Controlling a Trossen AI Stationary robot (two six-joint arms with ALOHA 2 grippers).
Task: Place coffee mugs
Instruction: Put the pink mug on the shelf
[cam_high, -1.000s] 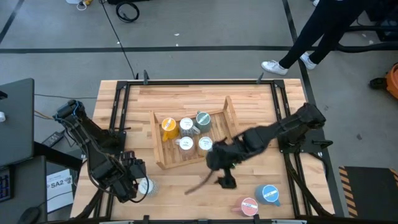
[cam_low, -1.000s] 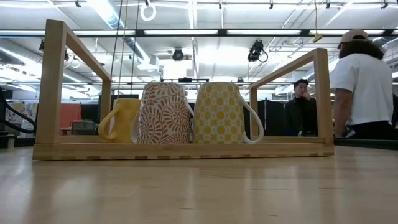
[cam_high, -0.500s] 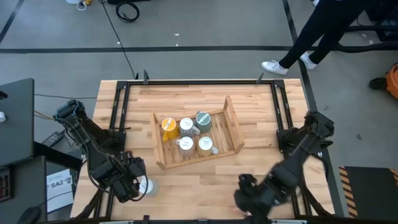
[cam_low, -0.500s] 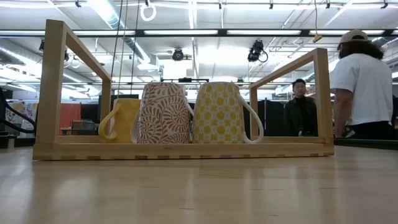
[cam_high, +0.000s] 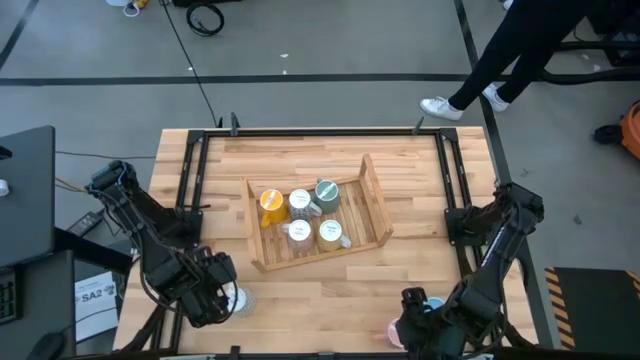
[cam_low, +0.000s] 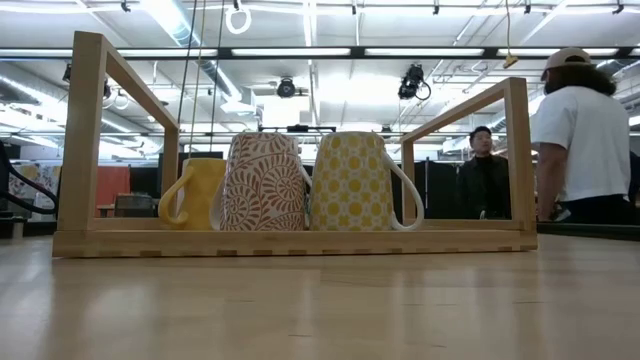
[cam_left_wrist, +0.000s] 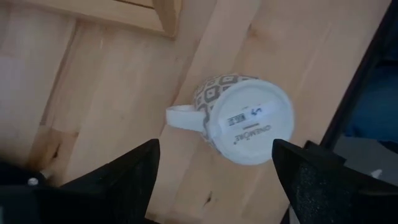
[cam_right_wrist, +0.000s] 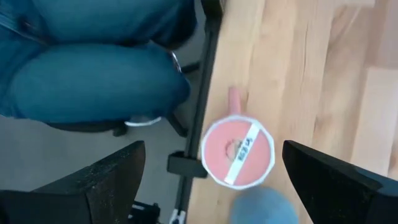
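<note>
Several mugs stand upside down in the wooden tray (cam_high: 372, 205), among them a yellow one (cam_high: 271, 203) and a teal one (cam_high: 326, 191). The low view shows a yellow mug (cam_low: 195, 193), a brown-patterned mug (cam_low: 265, 182) and a yellow-patterned mug (cam_low: 352, 182) there. My left gripper (cam_high: 213, 297) is open at the near left corner, above a grey-patterned mug (cam_left_wrist: 245, 118) that rests rim-down on the table. My right gripper (cam_high: 418, 322) is open at the near right edge, above an upturned pink mug (cam_right_wrist: 238, 151) and a blue mug (cam_right_wrist: 264, 208) beside it.
The table's near edge (cam_right_wrist: 202, 106) runs just beside the pink mug, with a seated person's blue-clad legs (cam_right_wrist: 87, 68) beyond it. A person stands beyond the far right corner (cam_high: 500, 60). Bare wood (cam_high: 320, 290) lies between the tray and the near edge.
My right arm has swung from beside the tray's near right corner toward the table's near right edge and now hangs over the pink and blue mugs, hiding most of them in the high view. No mug has moved.
</note>
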